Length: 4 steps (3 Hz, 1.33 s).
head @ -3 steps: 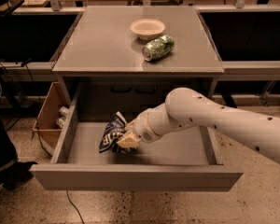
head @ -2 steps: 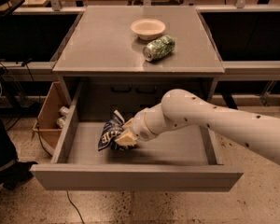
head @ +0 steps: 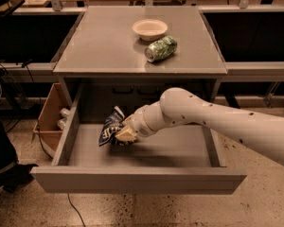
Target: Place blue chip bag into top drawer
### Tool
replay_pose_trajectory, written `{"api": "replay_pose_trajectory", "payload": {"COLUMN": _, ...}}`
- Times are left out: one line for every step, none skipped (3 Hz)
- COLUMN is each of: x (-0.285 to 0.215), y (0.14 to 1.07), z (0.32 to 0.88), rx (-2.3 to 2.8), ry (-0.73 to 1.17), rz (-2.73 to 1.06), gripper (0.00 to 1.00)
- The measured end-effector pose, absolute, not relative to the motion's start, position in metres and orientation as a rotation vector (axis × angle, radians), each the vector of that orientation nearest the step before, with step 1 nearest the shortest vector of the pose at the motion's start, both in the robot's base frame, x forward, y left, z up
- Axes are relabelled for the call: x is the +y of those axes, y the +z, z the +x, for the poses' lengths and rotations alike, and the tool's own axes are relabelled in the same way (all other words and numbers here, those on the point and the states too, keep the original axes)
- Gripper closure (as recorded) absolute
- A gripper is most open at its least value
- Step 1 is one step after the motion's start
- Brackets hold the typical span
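The top drawer (head: 137, 178) stands pulled out fully from under the front edge of the bench (head: 99, 46). The gripper (head: 124, 134) is already inside it, low over the drawer floor, toward the bench's left edge as the camera sees it. Its fingers are opening around the blue chip bag (head: 109, 129), which stands tilted and, I judge, is not yet lying free on the floor. So the carrying is done; what is left is to let the bag go and take the arm out.

Compared with the earlier frame, the bag keeps nearly the same place, while the arm's rounded joint has shifted a little toward the left edge. The green soda can (head: 161, 48) and the bowl (head: 150, 29), near the back edge, are unchanged.
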<state>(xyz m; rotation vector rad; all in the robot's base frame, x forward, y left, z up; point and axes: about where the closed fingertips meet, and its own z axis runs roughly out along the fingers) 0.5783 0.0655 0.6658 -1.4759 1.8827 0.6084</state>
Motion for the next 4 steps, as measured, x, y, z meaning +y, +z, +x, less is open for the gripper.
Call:
{"api": "replay_pose_trajectory", "payload": {"x": 0.066, "y": 0.665, "z": 0.579, "rx": 1.883, "ry": 0.609, "rz": -1.475, "gripper": 0.35}}
{"api": "replay_pose_trajectory", "payload": {"x": 0.068, "y": 0.664, "z": 0.580, "rx": 1.884, "ry": 0.631, "rz": -1.471, "gripper": 0.12}}
{"api": "replay_pose_trajectory", "payload": {"x": 0.067, "y": 0.679, "z": 0.577, "rx": 1.890, "ry": 0.680, "rz": -1.459, "gripper": 0.00}}
{"api": "replay_pose_trajectory", "payload": {"x": 0.033, "y": 0.720, "z": 0.555, "rx": 1.921, "ry": 0.765, "rz": -1.383, "gripper": 0.00}}
